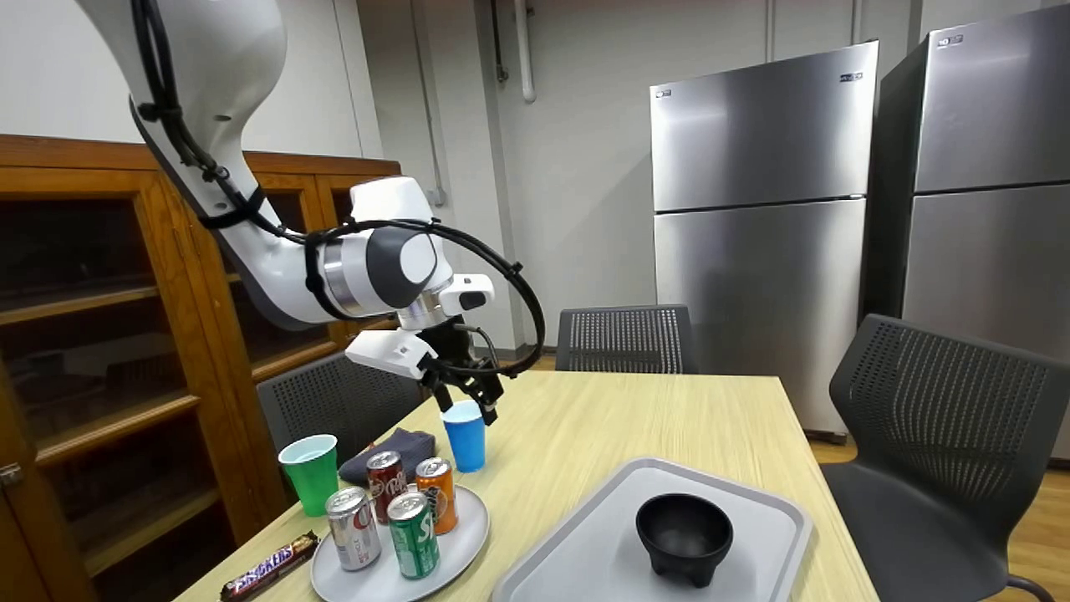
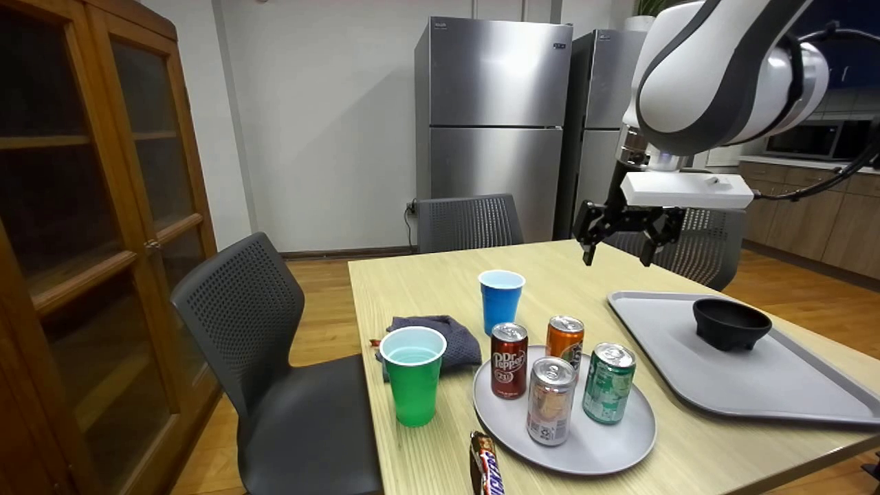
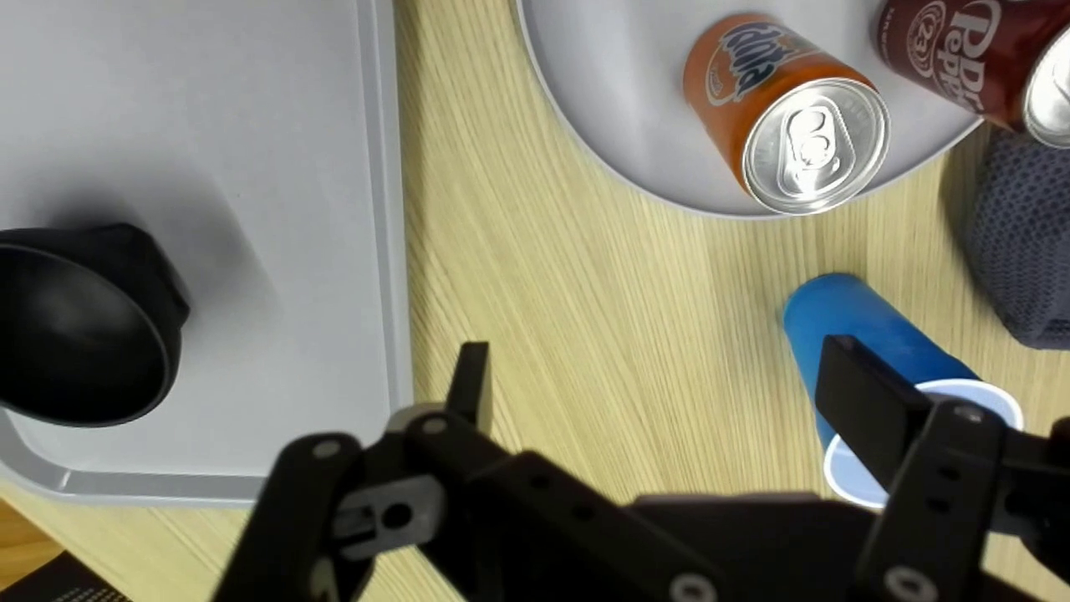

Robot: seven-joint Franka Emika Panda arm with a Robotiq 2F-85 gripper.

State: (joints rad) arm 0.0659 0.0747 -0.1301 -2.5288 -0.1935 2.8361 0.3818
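Gripper: empty, spread wide, high to one side of plate; blue cup: upright, near plate, not touching it; hazard: off-centre descent could clip and topple cup

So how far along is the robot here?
Perhaps done: four cans stand on the plate, and the black bowl sits on the tray. In hand: nothing; the gripper hangs open above the table. Perhaps left: the blue cup, green cup and Snickers bar, which sit directly on the table.
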